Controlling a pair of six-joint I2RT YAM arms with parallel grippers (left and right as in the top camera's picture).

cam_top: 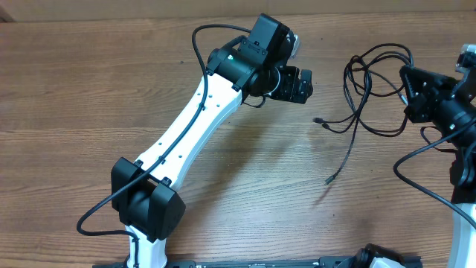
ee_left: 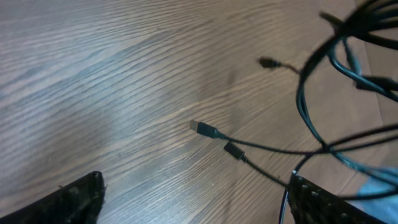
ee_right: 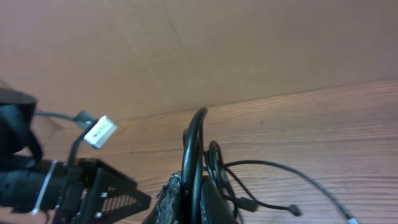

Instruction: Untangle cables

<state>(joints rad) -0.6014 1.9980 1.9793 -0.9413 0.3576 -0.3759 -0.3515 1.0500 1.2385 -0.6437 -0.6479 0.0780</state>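
Thin black cables (cam_top: 360,112), flexible, loosely looped, with small plugs at the free ends. The bunch sits between the two grippers, much closer to the right one.

Right gripper (cam_top: 411,93): jaws closed tight on the bunch. In the right wrist view one strand (ee_right: 191,155) arches up out of the pinch between the dark fingers (ee_right: 168,199), and thinner loops hang just beyond them above the wood.

From that grip the loops fan out toward the left gripper (cam_top: 297,84). Three tails run away from the bunch. Two end in small plugs (cam_top: 318,120) near the left gripper's tips. The other ends in a dark tip (cam_top: 327,181) farther off, toward the arm bases.

Left gripper: fingers spread wide, nothing between them. Its wrist view shows a silver-tipped plug (ee_left: 202,127) and a dark plug (ee_left: 233,150) lying side by side ahead of the open fingers, nearer the right-hand finger (ee_left: 323,199). A third plug (ee_left: 268,62) lies farther out. Blurred loops (ee_left: 301,99) cross above that finger; it is unclear whether they touch it.

The bunch hangs above a brown wood-grain table (cam_top: 89,89).
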